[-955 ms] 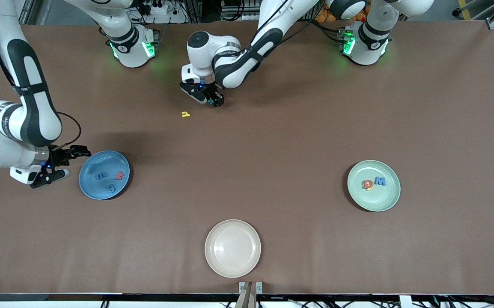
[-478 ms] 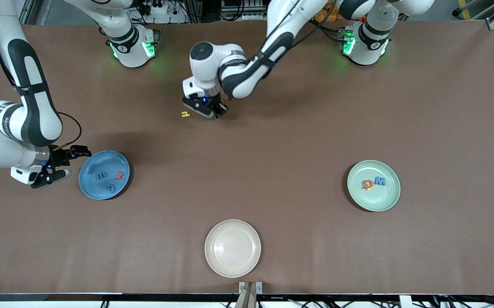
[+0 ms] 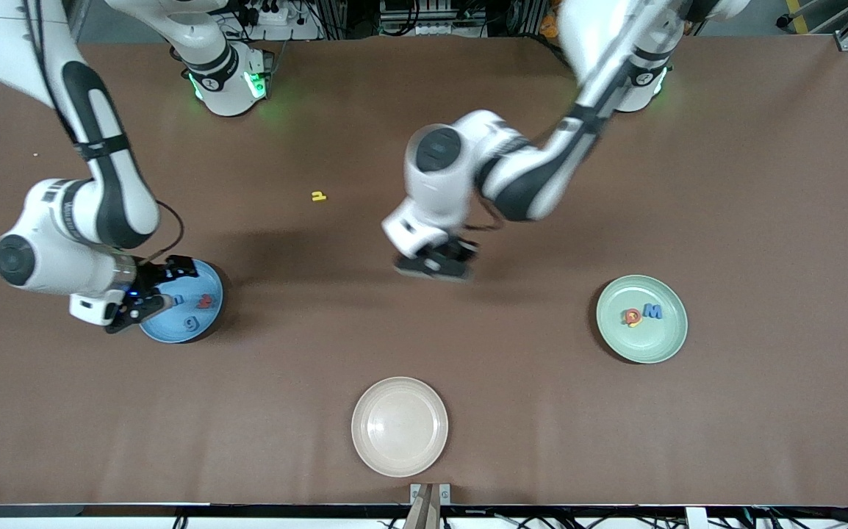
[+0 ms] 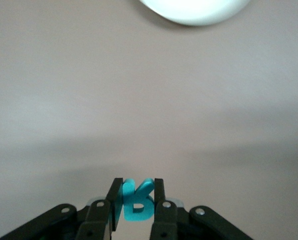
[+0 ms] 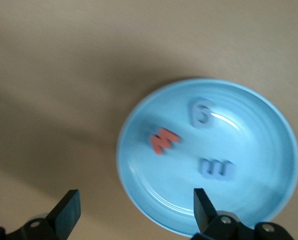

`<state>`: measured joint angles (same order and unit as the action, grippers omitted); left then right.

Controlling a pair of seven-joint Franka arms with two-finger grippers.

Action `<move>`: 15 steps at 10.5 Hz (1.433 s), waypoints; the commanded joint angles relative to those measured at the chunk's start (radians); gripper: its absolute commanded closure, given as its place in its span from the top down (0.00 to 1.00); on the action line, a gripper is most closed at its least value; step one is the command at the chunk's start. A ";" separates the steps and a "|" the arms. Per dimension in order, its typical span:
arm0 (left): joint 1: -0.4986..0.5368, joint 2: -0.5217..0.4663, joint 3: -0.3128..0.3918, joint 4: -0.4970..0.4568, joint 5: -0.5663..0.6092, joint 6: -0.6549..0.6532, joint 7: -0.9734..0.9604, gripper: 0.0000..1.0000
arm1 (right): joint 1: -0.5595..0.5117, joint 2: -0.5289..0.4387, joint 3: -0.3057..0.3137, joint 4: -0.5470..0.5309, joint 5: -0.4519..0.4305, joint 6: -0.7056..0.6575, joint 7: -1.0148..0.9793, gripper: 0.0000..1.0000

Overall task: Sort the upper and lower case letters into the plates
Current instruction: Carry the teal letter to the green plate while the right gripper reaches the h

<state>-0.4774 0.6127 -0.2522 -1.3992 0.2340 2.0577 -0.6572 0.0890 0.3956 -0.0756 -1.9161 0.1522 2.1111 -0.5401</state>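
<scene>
Pinching the small teal toy letter (image 4: 135,201), my left gripper (image 4: 134,202) hangs over bare table; the pale mint green plate (image 3: 670,345) lies toward its own arm's end; my right gripper (image 5: 134,207) hangs spread over the blue plate (image 5: 273,145).

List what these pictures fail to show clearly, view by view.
- Front view: the left gripper is motion-blurred, so its teal letter shows only in the left wrist view.
- Front view: the right gripper covers part of the blue plate and one of its letters.
- Front view: the yellow letter is too small to read.
- Left wrist view: the white plate is cut off by the edge.
- Right wrist view: blur softens the plate's letters.
</scene>
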 commanded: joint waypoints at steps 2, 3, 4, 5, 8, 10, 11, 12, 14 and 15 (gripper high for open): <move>0.449 -0.088 -0.142 -0.052 -0.039 -0.115 0.402 0.00 | 0.154 -0.073 -0.006 -0.038 0.010 -0.002 0.177 1.00; 0.529 -0.077 -0.133 -0.061 -0.033 -0.123 0.510 0.00 | 0.181 -0.080 -0.006 -0.041 0.010 -0.003 0.208 1.00; 0.604 -0.055 -0.119 -0.088 -0.032 -0.119 0.592 0.00 | 0.199 -0.081 -0.006 -0.041 0.010 -0.005 0.225 1.00; 0.649 -0.018 -0.087 -0.087 -0.016 -0.107 0.652 0.00 | 0.221 -0.083 -0.006 -0.040 0.010 -0.002 0.251 1.00; 0.649 0.015 -0.052 -0.095 -0.009 -0.091 0.665 0.00 | 0.290 -0.104 -0.006 -0.055 0.007 0.003 0.392 1.00; 0.648 0.024 -0.044 -0.090 0.095 -0.091 0.673 0.42 | 0.323 -0.158 -0.006 -0.108 0.006 0.006 0.454 1.00; 0.648 0.015 -0.044 -0.083 0.103 -0.091 0.679 0.56 | 0.343 -0.181 -0.006 -0.141 0.003 0.016 0.456 1.00; 0.652 -0.005 -0.044 -0.078 0.103 -0.091 0.683 0.64 | 0.351 -0.205 0.008 -0.179 -0.009 0.033 0.453 1.00; 0.652 -0.074 -0.044 -0.069 0.097 -0.091 0.683 0.84 | 0.336 -0.269 0.115 -0.243 -0.110 0.035 0.447 1.00; 0.652 -0.114 -0.044 -0.067 0.093 -0.091 0.683 1.00 | 0.328 -0.293 0.181 -0.279 -0.178 0.046 0.445 1.00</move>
<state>0.1796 0.5822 -0.3046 -1.4426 0.3170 1.9700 0.0145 0.4312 0.1890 0.0212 -2.0979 0.0524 2.1270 -0.1074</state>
